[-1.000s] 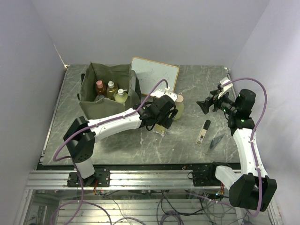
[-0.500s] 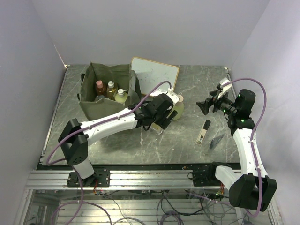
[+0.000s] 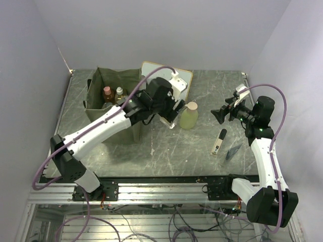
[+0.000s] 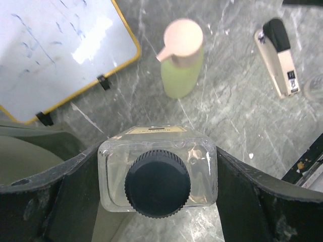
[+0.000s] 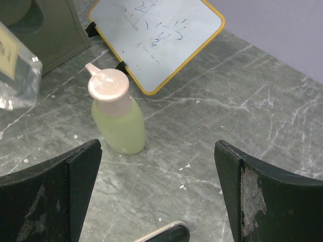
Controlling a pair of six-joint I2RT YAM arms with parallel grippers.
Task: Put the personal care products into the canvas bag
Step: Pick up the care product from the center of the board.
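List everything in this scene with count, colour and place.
canvas bag: one, olive-green, far left of table
orange bottle: one, pink cap, in bag
amber bottle: one, white pump, in bag
green bottle: one, pink cap, upright mid-table
clear bottle: one, black cap, in left gripper
whiteboard: one, white, yellow-framed, beside bag
stapler: one, black and cream, right side
small grey item: one, beside stapler, unclear
table: one, grey marble
left gripper: shut on clear bottle
right gripper: open, above right side
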